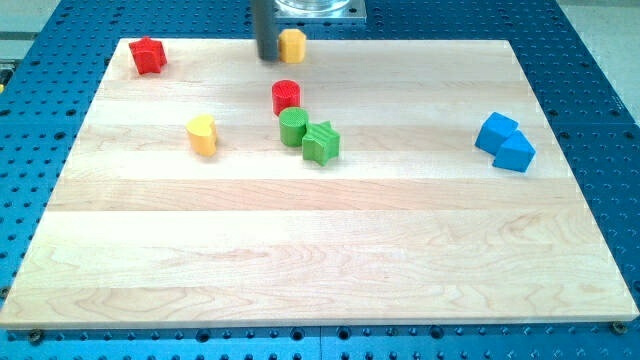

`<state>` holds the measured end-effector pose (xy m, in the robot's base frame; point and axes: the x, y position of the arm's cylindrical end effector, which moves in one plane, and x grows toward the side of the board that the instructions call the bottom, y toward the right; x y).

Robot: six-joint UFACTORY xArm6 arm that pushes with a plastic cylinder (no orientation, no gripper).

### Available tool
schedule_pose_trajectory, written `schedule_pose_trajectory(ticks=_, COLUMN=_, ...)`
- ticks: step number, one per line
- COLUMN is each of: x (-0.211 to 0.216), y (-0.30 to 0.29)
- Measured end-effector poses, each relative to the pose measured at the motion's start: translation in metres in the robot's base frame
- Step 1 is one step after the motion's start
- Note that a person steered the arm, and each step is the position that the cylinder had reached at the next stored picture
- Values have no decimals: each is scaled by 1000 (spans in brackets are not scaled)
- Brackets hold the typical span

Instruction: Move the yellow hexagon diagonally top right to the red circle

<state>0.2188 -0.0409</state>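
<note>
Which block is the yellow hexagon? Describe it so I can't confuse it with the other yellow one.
Start at the board's top edge, near the middle, where my tip comes down. The yellow hexagon sits just to the view's right of it. The other yellow block lies lower and further left, well below the red star.

A: Bright, even light over the whole board, seemingly from above. No glare on the wood.

B: Shadows?

A: Short and soft, tucked close under each block; look at the yellow heart and the blue pair.

B: Sharpness?

A: Mildly soft throughout, edges a little fuzzy. The rod at the view's top is dark and slightly blurred. The board's edges look straight, with no visible bending at the corners.
</note>
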Motion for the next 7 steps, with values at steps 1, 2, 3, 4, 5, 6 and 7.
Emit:
schedule_pose_trajectory(ticks=1, x=-15, y=3)
schedule_pose_trajectory(ticks=2, x=-25, y=2)
schedule_pose_trajectory(ticks=3, x=-26, y=26)
schedule_pose_trajectory(ticks=4, x=-20, y=48)
schedule_pose_trajectory(ticks=5, x=48, y=48)
schedule_pose_trajectory(ticks=6, x=72, y=85)
schedule_pose_trajectory(ticks=7, x=19, y=175)
